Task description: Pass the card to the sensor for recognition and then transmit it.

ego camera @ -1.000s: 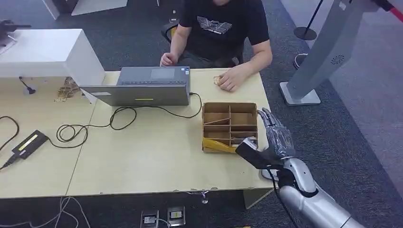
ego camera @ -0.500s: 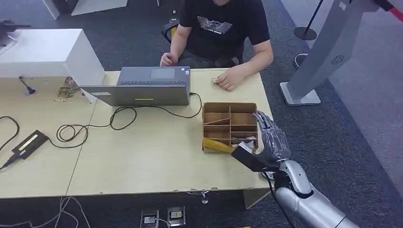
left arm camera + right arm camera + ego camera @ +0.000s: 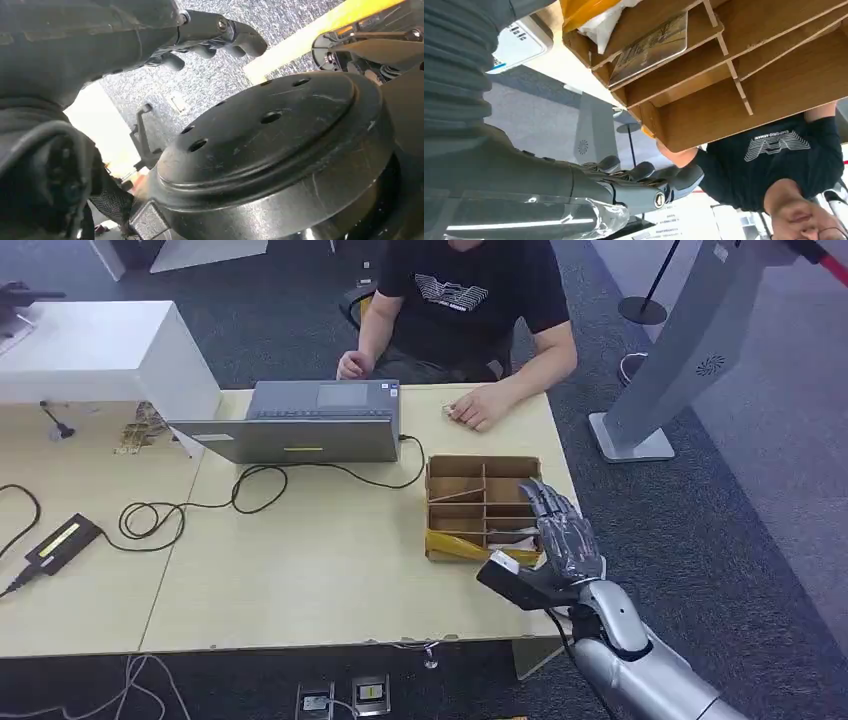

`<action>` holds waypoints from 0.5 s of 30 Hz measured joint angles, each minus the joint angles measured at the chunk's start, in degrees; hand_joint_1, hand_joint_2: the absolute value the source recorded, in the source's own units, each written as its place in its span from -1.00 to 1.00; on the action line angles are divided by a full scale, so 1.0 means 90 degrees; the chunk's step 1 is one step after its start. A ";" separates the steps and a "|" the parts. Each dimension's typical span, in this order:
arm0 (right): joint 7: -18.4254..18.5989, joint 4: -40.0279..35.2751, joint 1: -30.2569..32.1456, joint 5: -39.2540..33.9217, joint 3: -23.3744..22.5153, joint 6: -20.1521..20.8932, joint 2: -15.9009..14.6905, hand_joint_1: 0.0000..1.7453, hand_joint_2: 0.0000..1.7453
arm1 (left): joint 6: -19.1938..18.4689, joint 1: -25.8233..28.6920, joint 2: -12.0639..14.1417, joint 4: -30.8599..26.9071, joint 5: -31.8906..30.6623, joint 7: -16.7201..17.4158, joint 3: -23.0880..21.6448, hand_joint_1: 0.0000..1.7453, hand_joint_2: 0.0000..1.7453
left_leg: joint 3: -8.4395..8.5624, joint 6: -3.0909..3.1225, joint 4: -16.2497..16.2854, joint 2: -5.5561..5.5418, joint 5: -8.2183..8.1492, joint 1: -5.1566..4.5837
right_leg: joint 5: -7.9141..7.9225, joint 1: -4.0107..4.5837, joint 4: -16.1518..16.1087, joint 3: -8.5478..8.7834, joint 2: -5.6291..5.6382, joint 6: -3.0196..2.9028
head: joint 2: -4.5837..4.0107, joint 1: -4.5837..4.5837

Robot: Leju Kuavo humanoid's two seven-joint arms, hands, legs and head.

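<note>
A cardboard divider box (image 3: 483, 472) stands on the right part of the wooden table (image 3: 320, 570). In the right wrist view a brownish printed card (image 3: 649, 47) leans on edge in one of the box (image 3: 744, 95) compartments, next to a yellow and white bag. My right hand (image 3: 560, 540) hovers at the box's right edge with its fingers spread, holding nothing; its fingers (image 3: 649, 180) stand apart from the card. My left hand (image 3: 200, 35) hangs beside my body, fingers loosely bent and empty.
A person in a black shirt sits across the table, one hand (image 3: 478, 412) resting on it beyond the box. A grey laptop-like device (image 3: 310, 425) with cables sits mid-table. A black unit with a yellow strip (image 3: 62, 540) lies far left. A grey stand (image 3: 680, 350) rises on the right.
My right hand has moved left from beside the table's edge until its fingers reach over the box's right side. The person's hand shifted slightly.
</note>
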 joint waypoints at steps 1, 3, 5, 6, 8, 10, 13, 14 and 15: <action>-0.0020 0.0010 0.0000 0.0015 0.0000 0.0022 0.0015 -1.00 1.00 | 0.0000 0.0000 0.0000 0.0000 0.0000 0.0000 0.0000 -1.00 -1.00 | 0.0000 0.0000 0.0000 0.0000 0.0000 0.0000 | 0.0000 0.0000 0.0000 0.0000 0.0000 0.0000 | 0.0000 0.0002; -0.0075 0.0036 0.0000 0.0041 0.0000 0.0066 0.0051 -1.00 1.00 | 0.0000 0.0000 -0.0002 -0.0002 0.0000 0.0000 0.0000 -1.00 -1.00 | -0.0001 0.0000 0.0000 0.0000 0.0000 0.0000 | 0.0000 0.0000 0.0000 0.0000 -0.0001 0.0000 | 0.0000 0.0000; -0.0131 0.0073 -0.0004 0.0085 0.0000 0.0085 0.0104 -1.00 1.00 | 0.0000 0.0000 -0.0002 -0.0007 0.0000 0.0000 0.0000 -1.00 -1.00 | 0.0000 0.0000 0.0000 0.0000 0.0000 0.0000 | 0.0000 0.0001 0.0000 0.0000 -0.0001 0.0000 | 0.0000 0.0000; -0.0153 0.0083 -0.0003 0.0109 0.0000 0.0095 0.0128 -1.00 1.00 | 0.0000 0.0000 -0.0002 -0.0007 0.0000 0.0000 -0.0002 -1.00 -1.00 | 0.0000 0.0000 0.0000 0.0000 0.0000 0.0000 | 0.0000 0.0001 0.0000 0.0000 -0.0001 0.0000 | 0.0000 0.0000; -0.0192 0.0109 -0.0006 0.0131 0.0000 0.0117 0.0170 -1.00 1.00 | 0.0000 0.0000 -0.0005 -0.0007 0.0000 0.0000 -0.0002 -1.00 -1.00 | -0.0001 0.0000 0.0000 0.0000 0.0000 0.0001 | 0.0000 0.0001 0.0000 0.0000 -0.0001 0.0000 | 0.0000 0.0000; -0.0204 0.0136 -0.0011 0.0153 0.0000 0.0146 0.0221 -1.00 1.00 | 0.0000 0.0000 -0.0005 -0.0007 0.0000 0.0000 0.0000 -1.00 -1.00 | 0.0000 0.0000 0.0000 0.0000 0.0000 0.0001 | 0.0000 0.0001 0.0000 0.0000 -0.0001 0.0000 | 0.0000 0.0000; -0.0209 0.0177 -0.0012 0.0194 0.0000 0.0168 0.0294 -1.00 1.00 | 0.0000 0.0000 -0.0002 -0.0007 -0.0027 -0.0002 -0.0002 -1.00 -1.00 | -0.0001 0.0000 0.0000 -0.0001 0.0000 0.0000 | 0.0000 0.0001 0.0000 0.0000 -0.0001 0.0000 | 0.0000 0.0000; -0.0211 0.0192 -0.0014 0.0202 0.0000 0.0168 0.0304 -1.00 1.00 | 0.0000 0.0000 -0.0002 -0.0007 -0.0032 0.0000 -0.0002 -1.00 -1.00 | -0.0001 0.0000 0.0000 -0.0002 0.0000 0.0000 | 0.0000 0.0001 0.0000 0.0000 -0.0001 0.0000 | 0.0000 0.0002; -0.0216 0.0211 -0.0016 0.0209 0.0000 0.0168 0.0325 -1.00 1.00 | 0.0000 0.0000 -0.0002 -0.0007 -0.0032 0.0000 0.0000 -1.00 -1.00 | -0.0001 0.0000 0.0000 -0.0002 0.0000 0.0000 | 0.0000 0.0001 0.0000 0.0000 -0.0001 0.0000 | 0.0000 0.0000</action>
